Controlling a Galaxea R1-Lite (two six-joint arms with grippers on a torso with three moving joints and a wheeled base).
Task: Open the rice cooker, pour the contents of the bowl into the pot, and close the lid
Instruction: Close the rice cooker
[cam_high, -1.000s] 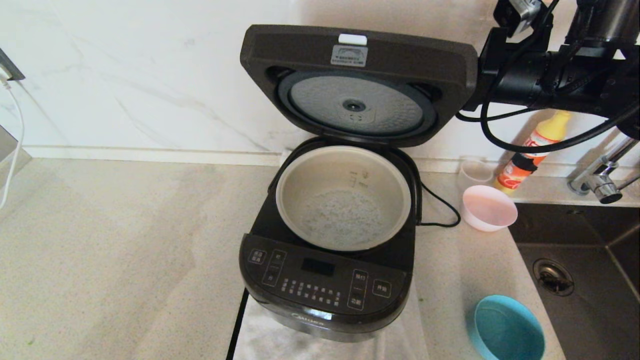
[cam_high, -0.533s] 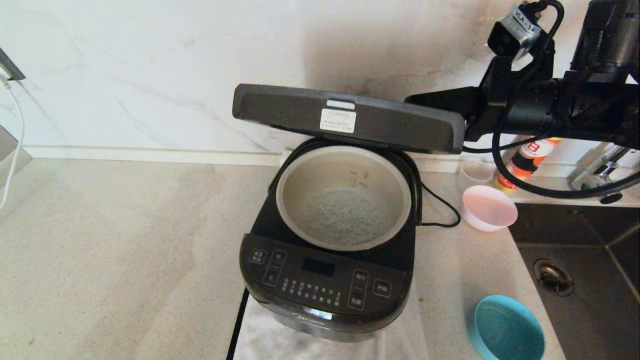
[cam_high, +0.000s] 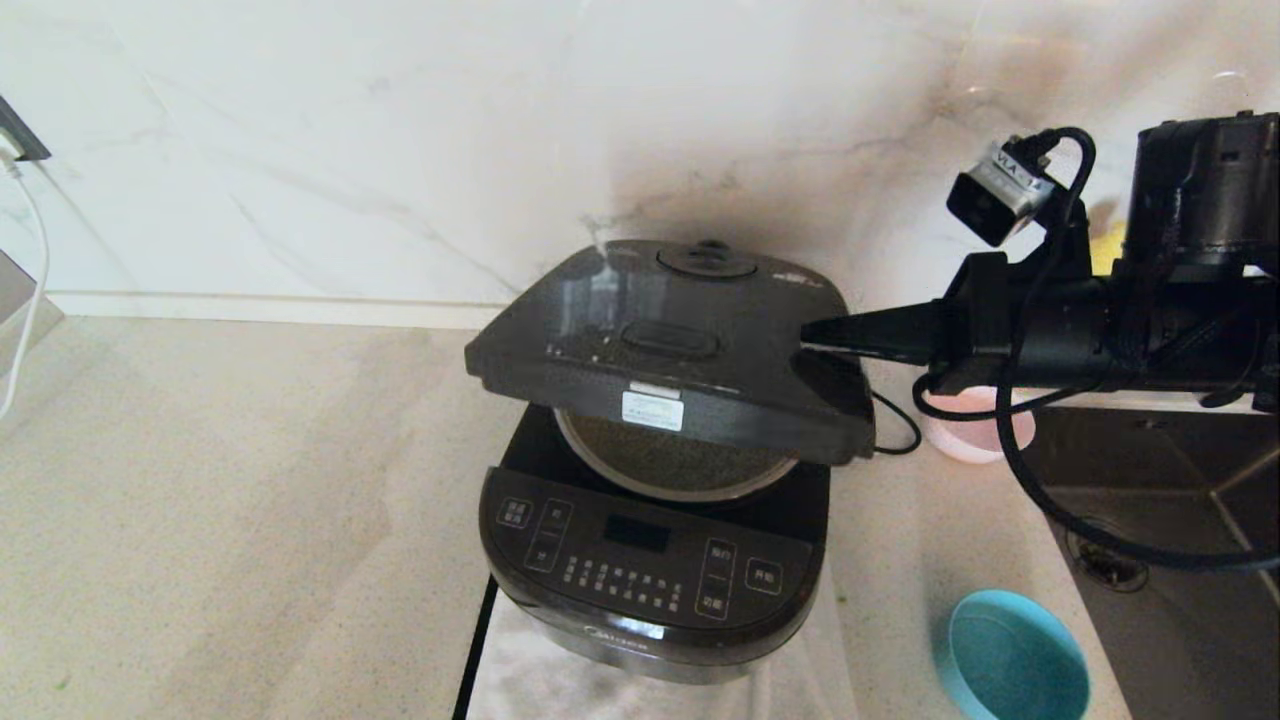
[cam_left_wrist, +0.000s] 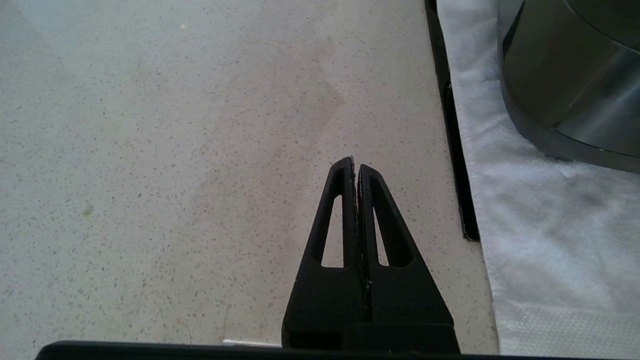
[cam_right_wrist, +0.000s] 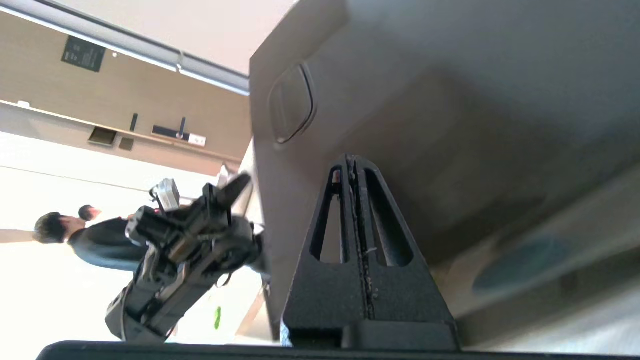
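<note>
The black rice cooker (cam_high: 650, 560) stands mid-counter with its button panel facing me. Its glossy lid (cam_high: 660, 345) hangs tilted partway down over the pot (cam_high: 680, 482), of which only the front rim and some grainy contents show. My right gripper (cam_high: 812, 335) is shut, its tips against the lid's right edge; in the right wrist view the gripper (cam_right_wrist: 354, 160) lies on the lid top (cam_right_wrist: 450, 100) near the oblong button (cam_right_wrist: 291, 102). A blue bowl (cam_high: 1012, 662) sits empty at the front right. A pink bowl (cam_high: 965, 440) is half hidden behind the right arm. My left gripper (cam_left_wrist: 356, 165) hangs shut over bare counter.
A steel sink (cam_high: 1180, 540) lies to the right of the bowls. A white cloth (cam_high: 640, 695) sits under the cooker, with a black strip (cam_high: 472, 660) along its left side. The cooker's cord (cam_high: 900, 430) loops behind the lid's right corner. A white cable (cam_high: 25, 290) hangs at the far left.
The lid has swung down from upright to partway over the pot. My right arm has come down and forward with it, staying shut.
</note>
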